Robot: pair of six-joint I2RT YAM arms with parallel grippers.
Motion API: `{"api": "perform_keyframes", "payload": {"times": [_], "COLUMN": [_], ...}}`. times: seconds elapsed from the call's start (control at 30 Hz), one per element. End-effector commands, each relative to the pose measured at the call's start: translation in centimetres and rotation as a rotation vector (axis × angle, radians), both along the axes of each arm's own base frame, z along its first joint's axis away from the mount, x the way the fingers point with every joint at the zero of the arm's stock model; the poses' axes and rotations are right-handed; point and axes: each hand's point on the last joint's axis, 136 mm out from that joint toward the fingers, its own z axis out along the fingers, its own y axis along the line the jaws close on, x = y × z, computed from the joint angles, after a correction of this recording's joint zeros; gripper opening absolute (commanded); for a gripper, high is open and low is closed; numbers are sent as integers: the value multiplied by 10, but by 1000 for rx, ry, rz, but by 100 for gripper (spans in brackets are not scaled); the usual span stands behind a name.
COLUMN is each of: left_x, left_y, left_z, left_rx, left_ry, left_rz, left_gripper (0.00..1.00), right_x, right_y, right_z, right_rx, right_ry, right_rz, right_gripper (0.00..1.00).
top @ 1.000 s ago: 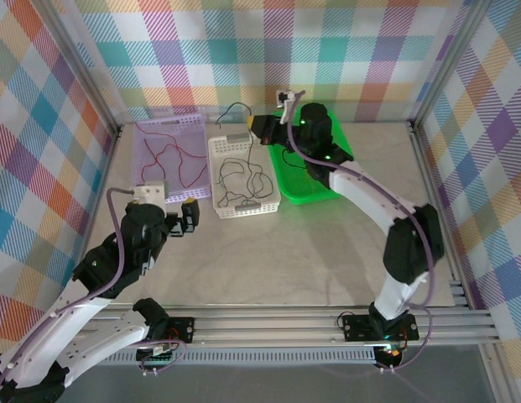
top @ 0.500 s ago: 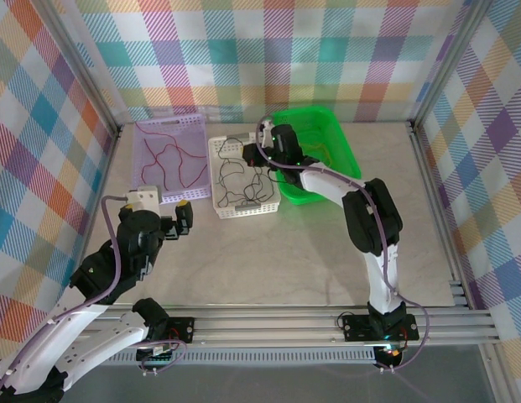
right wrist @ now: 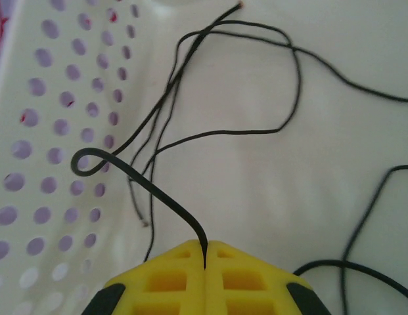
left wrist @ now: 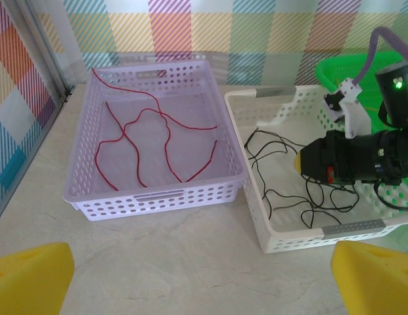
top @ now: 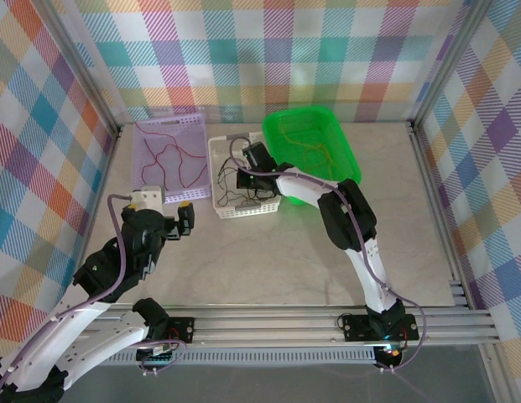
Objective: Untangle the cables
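Thin black cables (top: 229,172) lie tangled in the white basket (top: 216,158). My right gripper (top: 240,180) is down inside that basket, shut on one black cable (right wrist: 135,174) that loops up out of its yellow tips (right wrist: 205,252). Red cables (top: 164,155) are spread in the lilac basket (top: 195,122). Faint yellowish wires (top: 315,151) lie in the green basket (top: 348,155). My left gripper (top: 181,220) hovers open over bare table in front of the lilac basket, nothing between its yellow fingers (left wrist: 29,275). The left wrist view shows the black cables (left wrist: 282,197) and red cables (left wrist: 141,131).
The three baskets stand side by side at the back of the table, touching or nearly so. Checked walls and aluminium posts (top: 92,92) close the cell in. Bare marble tabletop (top: 268,252) stretches between the baskets and the arm bases.
My right arm has swung left from over the green basket and lowered into the white basket, carrying the black cable down. The left arm has barely moved.
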Motion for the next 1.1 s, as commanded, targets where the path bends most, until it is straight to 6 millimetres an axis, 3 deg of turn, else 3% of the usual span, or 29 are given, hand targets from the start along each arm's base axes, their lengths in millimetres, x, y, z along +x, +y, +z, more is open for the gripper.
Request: {"api": "perform_keyframes", "payload": {"times": [0.0, 0.03, 0.17, 0.4, 0.63, 0.77, 1.07], "left_x": [2, 2, 4, 5, 6, 6, 6], "left_y": [2, 2, 0, -1, -2, -2, -3], "left_z": [-2, -3, -6, -7, -10, -10, -12], "left_rx": [26, 29, 42, 49, 60, 61, 67], "left_ry": [7, 9, 23, 30, 39, 42, 48], "left_rz": [5, 5, 1, -2, -3, -5, -6], "left_gripper": [100, 100, 100, 100, 100, 100, 100], "right_x": [4, 4, 4, 0, -4, -6, -9], "right_y": [-13, -13, -13, -14, -20, -26, -32], "right_z": [12, 16, 29, 49, 100, 120, 132], "right_rx": [-53, -53, -46, -31, 5, 4, -10], "right_ry": [14, 9, -10, -32, -109, -148, -170], "right_rz": [-50, -47, -37, -20, -24, -26, -26], "right_gripper": [0, 0, 19, 36, 52, 57, 59]}}
